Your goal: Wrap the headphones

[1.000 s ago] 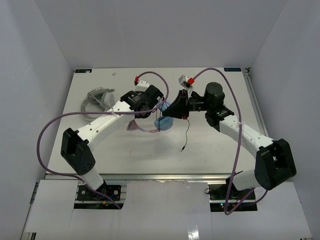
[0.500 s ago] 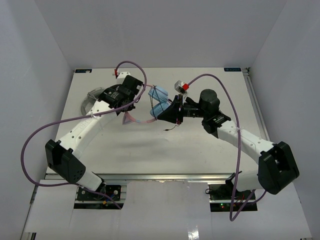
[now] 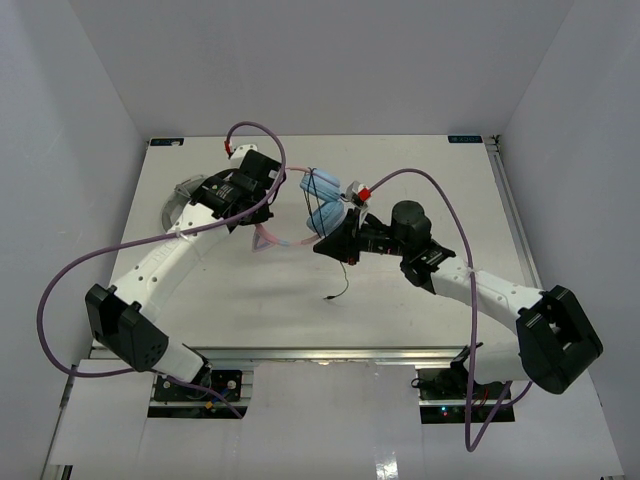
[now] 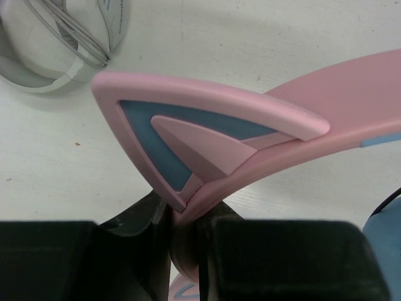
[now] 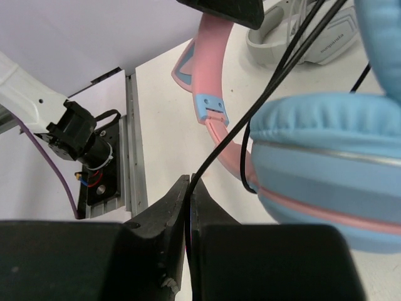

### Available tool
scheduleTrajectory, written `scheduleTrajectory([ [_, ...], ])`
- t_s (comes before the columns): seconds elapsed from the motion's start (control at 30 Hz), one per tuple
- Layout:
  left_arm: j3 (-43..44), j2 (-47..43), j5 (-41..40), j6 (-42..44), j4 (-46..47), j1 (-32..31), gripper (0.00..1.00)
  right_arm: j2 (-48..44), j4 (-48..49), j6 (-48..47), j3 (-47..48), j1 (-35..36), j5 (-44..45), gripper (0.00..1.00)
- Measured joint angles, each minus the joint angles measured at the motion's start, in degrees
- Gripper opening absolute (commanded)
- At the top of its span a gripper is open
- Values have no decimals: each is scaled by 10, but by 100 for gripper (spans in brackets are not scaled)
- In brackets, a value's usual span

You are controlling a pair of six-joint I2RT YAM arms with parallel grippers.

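Note:
The headphones [image 3: 322, 200] have light-blue earcups and a pink headband [image 3: 272, 240] with cat ears. They are held above the table's middle. My left gripper [image 3: 262, 222] is shut on the pink headband [image 4: 313, 141] just below a cat ear [image 4: 188, 135]. My right gripper [image 3: 330, 243] is shut on the black cable [image 5: 250, 116] close under the blue earcup [image 5: 326, 163]. The cable runs up across the earcups. Its free end [image 3: 335, 290] hangs down to the table with the plug at its tip.
A grey-white looped band [image 3: 190, 195] lies at the back left of the table, partly under my left arm; it also shows in the left wrist view [image 4: 56, 44] and the right wrist view [image 5: 307, 37]. The table's near rail [image 5: 131, 144] shows left of the headband in the right wrist view.

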Motion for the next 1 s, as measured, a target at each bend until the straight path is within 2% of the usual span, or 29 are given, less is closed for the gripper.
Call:
scheduleTrajectory([
  [0.5,-2,-42,16,-48,-2,7,0,-35,32,-14,-74,29,107,9],
  [1.0,-33,-95,58,-75,17,11,0,-6,91,-29,-110,32,176,12],
])
